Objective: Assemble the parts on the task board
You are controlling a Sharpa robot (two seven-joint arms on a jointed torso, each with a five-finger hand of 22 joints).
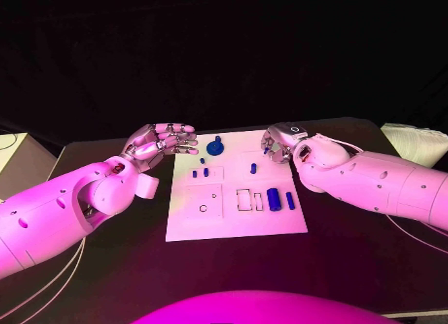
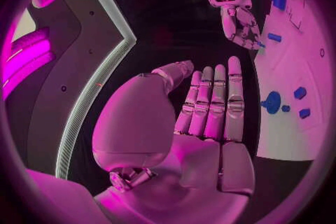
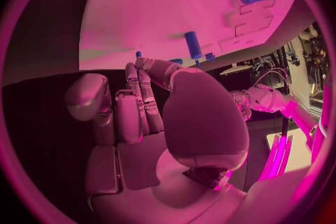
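Observation:
The white task board (image 1: 234, 216) lies in the middle of the table. On it are a round blue part (image 1: 215, 146), several small blue pegs such as one at the middle (image 1: 253, 167), a thick blue cylinder (image 1: 274, 199) and a thin blue bar (image 1: 290, 200). My right hand (image 1: 281, 145) hovers over the board's far right corner, its fingertips pinching a small blue part (image 3: 139, 54). My left hand (image 1: 164, 142) is raised beside the board's far left corner, fingers straight and holding nothing (image 2: 210, 106).
Two rectangular slots (image 1: 245, 200) and a round hole (image 1: 203, 208) show on the board's near half. A pale box (image 1: 15, 158) stands at the table's left, and a white object (image 1: 417, 143) at the far right.

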